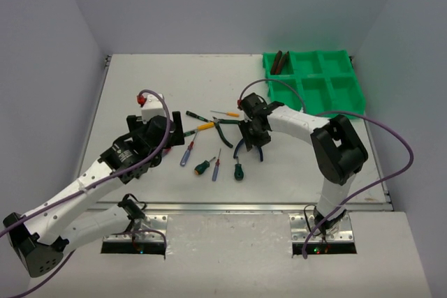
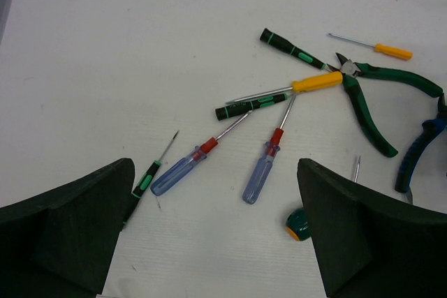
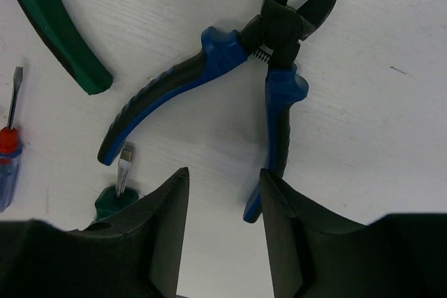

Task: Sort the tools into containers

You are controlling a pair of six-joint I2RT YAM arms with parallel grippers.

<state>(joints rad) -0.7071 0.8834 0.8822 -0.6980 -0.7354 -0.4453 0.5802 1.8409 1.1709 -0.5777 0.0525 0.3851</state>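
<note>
On the table [image 1: 140, 82], the part-open right tool [image 3: 223, 176] straddles one handle of the blue pliers [image 3: 283, 95].

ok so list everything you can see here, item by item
white table: one, white, under everything
bright green plastic tray with six compartments: one, green, far right corner
dark red-and-black handled tool: count unclear, dark red, far-left tray compartment
green-handled pliers: one, green, mid-table
blue-and-black handled pliers: one, blue-black, right of green pliers
slim green-and-black screwdrivers: three, green-black, mid-table
yellow-handled screwdriver: one, yellow, beside green pliers' nose
thin orange-handled screwdriver: one, orange, behind the others
clear blue screwdrivers with red collars: three, blue, near-left of spread
stubby green-handled screwdrivers: two, green, nearest table's front edge
arms: two, white and black, near edge
left gripper: one, black, open over the screwdrivers
right gripper: one, black, open at one blue handle tip
</note>
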